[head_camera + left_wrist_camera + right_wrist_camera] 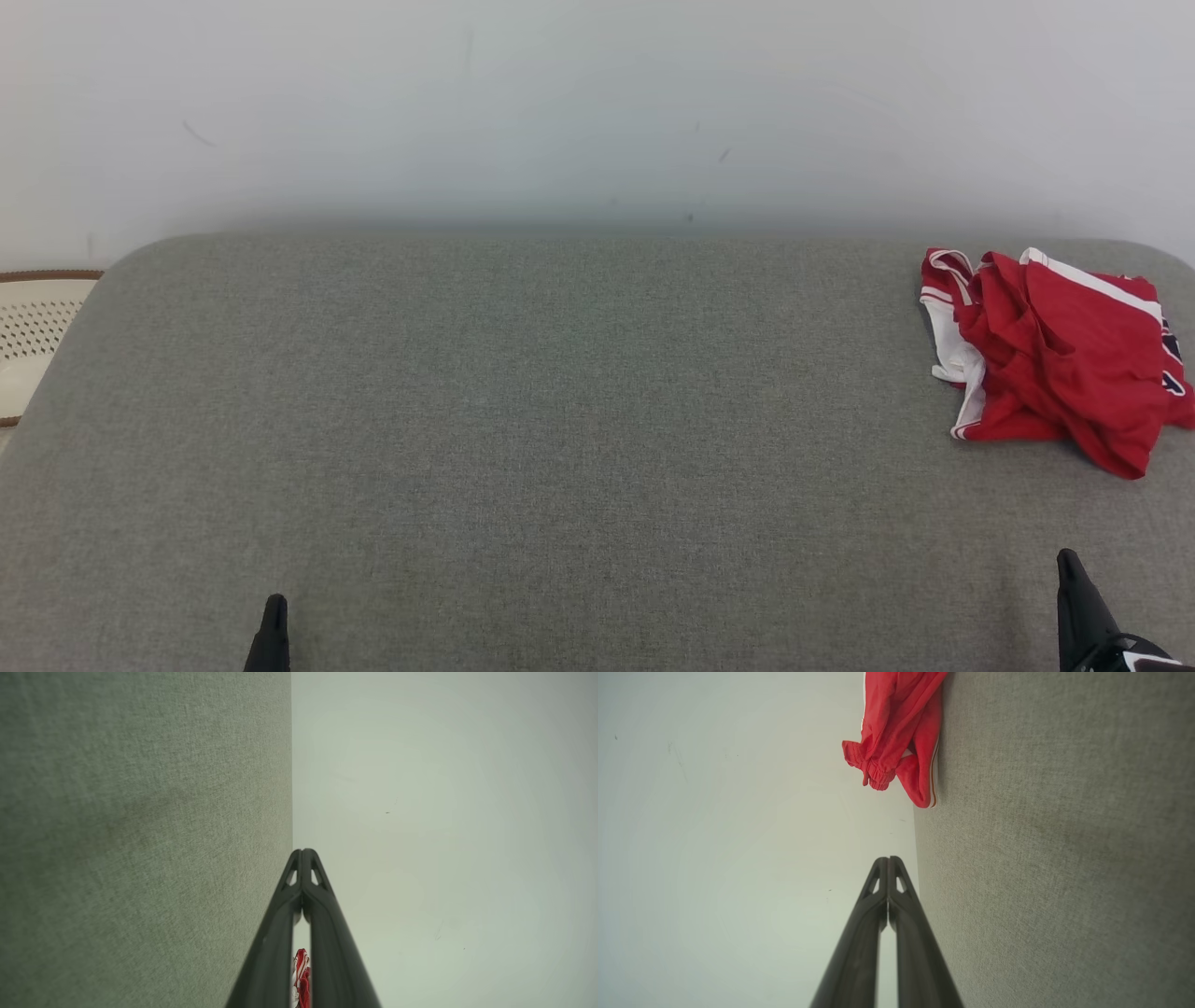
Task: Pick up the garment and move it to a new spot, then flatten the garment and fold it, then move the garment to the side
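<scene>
Grey woven cloth, matte and faintly nubbly, covers the padded table [560, 420] with its rounded far corners; at the far right, close to the right edge, lies the garment [1055, 364], red with white trim along its hems and a bit of dark print on its right side. It sits as a compact, rumpled bundle, roughly squarish, its layers doubled over one another and a loose point trailing toward the near side; I judge it thin, slack sportswear. My left jaws are pressed fully together with nothing between them, their dark fingers [271, 639] low at the near left; my right jaws are likewise closed and empty, fingers [1078, 607] at the near right, well apart from the garment beyond them. A pale wall [560, 112] rises behind; a cream perforated thing with a brown rim [33, 336] shows past the left edge. The step I cannot settle; a bundle off to the side fits a garment waiting to be lifted to a new spot, and equally a loosely folded one already set aside. Should a grasp be wanted, it would call for opened jaws and a pinch through several soft layers, since such cloth likely slides and sags.
</scene>
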